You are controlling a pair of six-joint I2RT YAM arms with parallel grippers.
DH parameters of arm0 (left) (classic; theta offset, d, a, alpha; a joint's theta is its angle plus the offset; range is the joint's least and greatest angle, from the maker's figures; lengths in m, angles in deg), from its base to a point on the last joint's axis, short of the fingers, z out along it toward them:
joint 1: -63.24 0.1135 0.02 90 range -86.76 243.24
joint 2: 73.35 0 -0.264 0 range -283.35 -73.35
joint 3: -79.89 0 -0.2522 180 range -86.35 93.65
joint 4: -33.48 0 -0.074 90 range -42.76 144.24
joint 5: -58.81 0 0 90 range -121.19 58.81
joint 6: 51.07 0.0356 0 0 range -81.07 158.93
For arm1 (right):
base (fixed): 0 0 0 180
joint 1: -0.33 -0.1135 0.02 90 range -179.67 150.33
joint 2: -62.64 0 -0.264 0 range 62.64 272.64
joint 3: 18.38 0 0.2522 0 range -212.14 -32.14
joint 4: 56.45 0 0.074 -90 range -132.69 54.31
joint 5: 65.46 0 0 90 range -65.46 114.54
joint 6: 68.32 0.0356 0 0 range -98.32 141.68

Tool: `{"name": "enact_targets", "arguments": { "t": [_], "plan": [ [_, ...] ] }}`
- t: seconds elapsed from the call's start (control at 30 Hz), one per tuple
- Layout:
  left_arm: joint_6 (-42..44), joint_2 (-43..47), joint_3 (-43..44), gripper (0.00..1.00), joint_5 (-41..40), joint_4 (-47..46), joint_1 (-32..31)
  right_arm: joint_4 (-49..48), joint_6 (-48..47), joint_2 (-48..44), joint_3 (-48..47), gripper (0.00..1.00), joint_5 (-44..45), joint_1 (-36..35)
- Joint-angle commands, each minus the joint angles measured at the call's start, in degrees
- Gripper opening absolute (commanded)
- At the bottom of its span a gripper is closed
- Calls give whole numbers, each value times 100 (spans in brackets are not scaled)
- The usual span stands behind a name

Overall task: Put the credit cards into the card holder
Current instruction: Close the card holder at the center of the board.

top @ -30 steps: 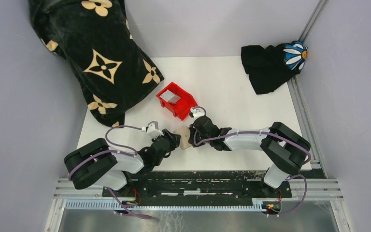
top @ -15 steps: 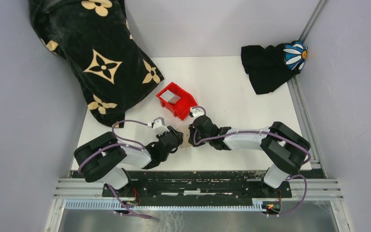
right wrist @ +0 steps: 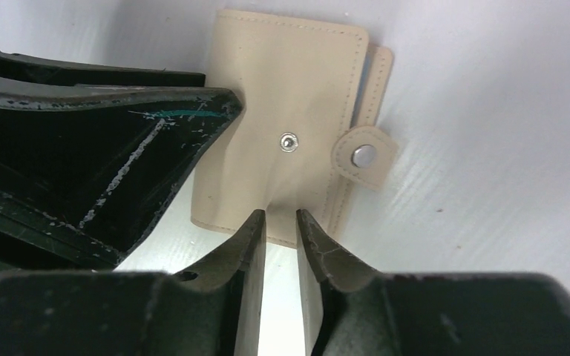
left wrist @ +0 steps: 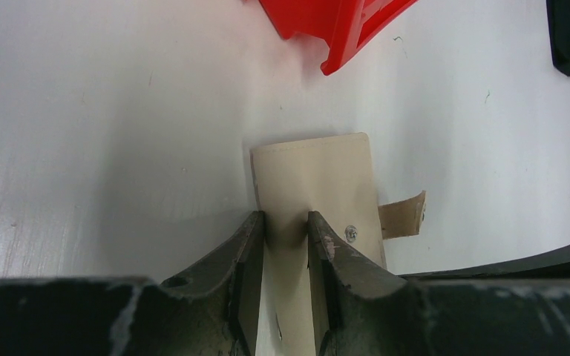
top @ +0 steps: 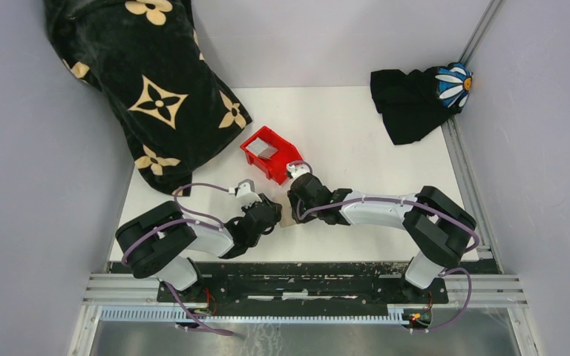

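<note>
The tan card holder [top: 286, 217] lies flat and folded on the white table, between my two grippers. Its snap tab [right wrist: 364, 156] is undone and sticks out to the side. My left gripper [left wrist: 286, 219] sits over the holder's [left wrist: 315, 170] left part, jaws a narrow gap apart, tips on the cover. My right gripper [right wrist: 280, 215] faces the holder [right wrist: 289, 89] from the opposite side, jaws slightly apart at its near edge, where the cover puckers. Grey credit cards lie inside the red bin [top: 271, 154].
The red bin [left wrist: 326, 22] stands just beyond the holder. A black blanket with tan flowers [top: 148, 89] covers the back left corner. A black cloth with a daisy patch [top: 415, 100] lies at the back right. Grey walls close in both sides.
My left gripper has reached right onto the holder and its jaws have narrowed. My right gripper's jaws have parted from shut, and it has shifted slightly towards the red bin.
</note>
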Motion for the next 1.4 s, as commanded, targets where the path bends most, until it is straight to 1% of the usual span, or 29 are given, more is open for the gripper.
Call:
{"name": "enact_targets", "arguments": {
  "t": [0.0, 0.3, 0.47, 0.67, 0.97, 1.37],
  "plan": [
    [194, -29, 52, 34, 26, 393, -23, 736, -358, -284, -485, 30, 483, -2],
    [186, 18, 52, 36, 45, 429, -26, 1644, -748, -370, -1132, 37, 1190, -2],
    [184, 7, 70, 36, 71, 430, -20, 1970, -887, -186, -1453, 41, 1316, -32],
    [180, -40, 105, 37, 99, 430, -17, 2098, -951, 93, -1759, 44, 1333, -101],
    [145, -37, 97, 37, 110, 430, -23, 2353, -953, 549, -2157, 45, 1485, -135],
    [123, -69, 73, 37, 119, 389, -23, 2487, -926, 910, -2423, 45, 1627, -147]
  ]
}}
